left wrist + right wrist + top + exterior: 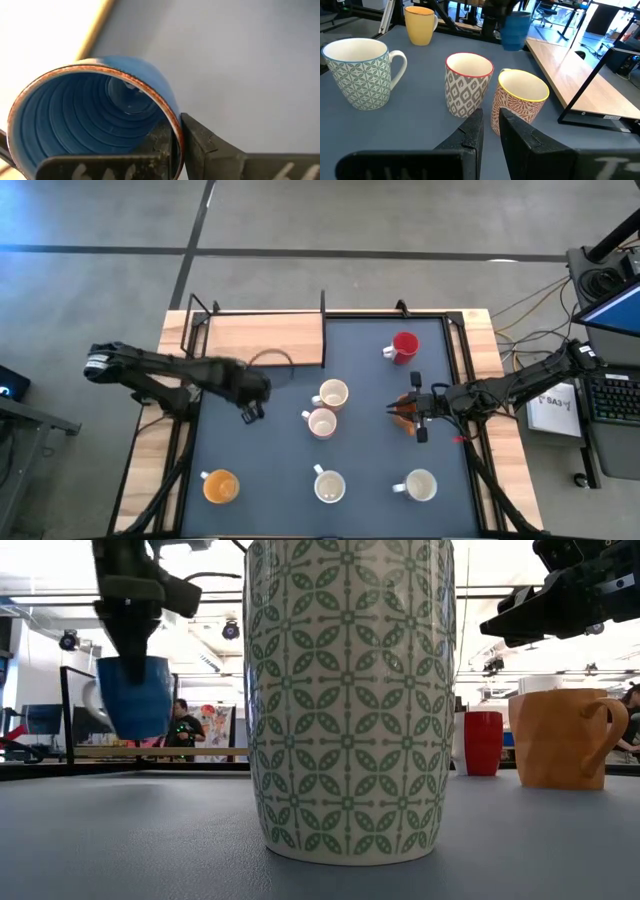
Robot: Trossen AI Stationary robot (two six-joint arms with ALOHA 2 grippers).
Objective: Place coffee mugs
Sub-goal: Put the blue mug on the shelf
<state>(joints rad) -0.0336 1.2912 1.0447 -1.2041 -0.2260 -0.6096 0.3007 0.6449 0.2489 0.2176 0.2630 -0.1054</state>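
1. The left hand (250,411) hangs over the left part of the dark worktop (270,470), near the wooden board (265,337) at the far left corner. It is closed on the rim of the blue mug (95,120): one finger sits inside the mug and the other outside. In the low view the blue mug (135,695) is clear of the worktop, held up in the air.
2. The right hand (418,420) is over the right side of the worktop, just above the orange mug (404,413) there. Its fingers (470,135) are nearly together with only a narrow gap, and they hold nothing.
3. The red mug (404,346) stands toward the far right of the worktop.
4. Two patterned mugs stand touching or almost touching near the middle: the yellow-rimmed mug (520,102) and the red-rimmed mug (466,82).
5. Along the near edge stand three more: a second orange mug (220,486) on the left, the green leaf-patterned mug (350,700) in the middle, right before the low camera, and a white mug (419,485) on the right.
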